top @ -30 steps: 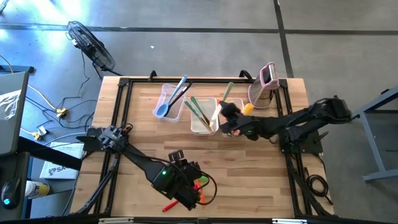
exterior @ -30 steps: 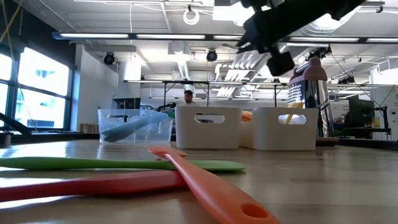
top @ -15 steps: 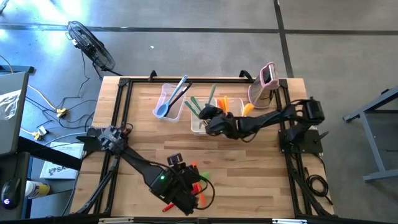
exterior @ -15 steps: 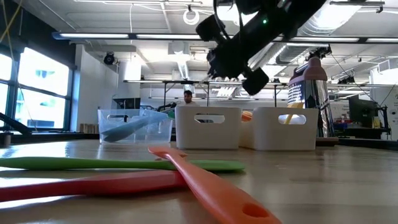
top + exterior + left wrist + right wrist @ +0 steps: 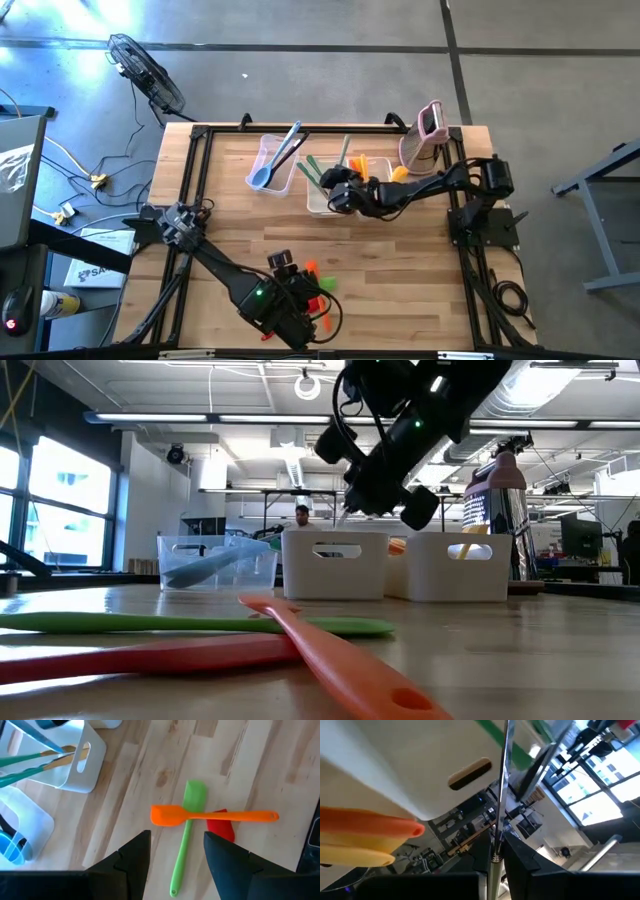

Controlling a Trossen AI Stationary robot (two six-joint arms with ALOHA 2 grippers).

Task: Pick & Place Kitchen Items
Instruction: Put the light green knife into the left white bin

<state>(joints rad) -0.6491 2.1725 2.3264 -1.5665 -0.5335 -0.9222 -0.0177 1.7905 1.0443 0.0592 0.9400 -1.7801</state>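
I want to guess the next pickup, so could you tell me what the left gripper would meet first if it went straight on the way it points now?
Most likely the orange spatula, which lies across the green spatula directly ahead of the open left gripper. How far off it is remains unclear.

The red spatula (image 5: 220,827) is lying mostly hidden under the orange spatula (image 5: 212,815) and the green spatula (image 5: 186,832). In the high view, the left arm is covering most of these three. The middle tub (image 5: 395,765) is running past the right wrist picture's edge.
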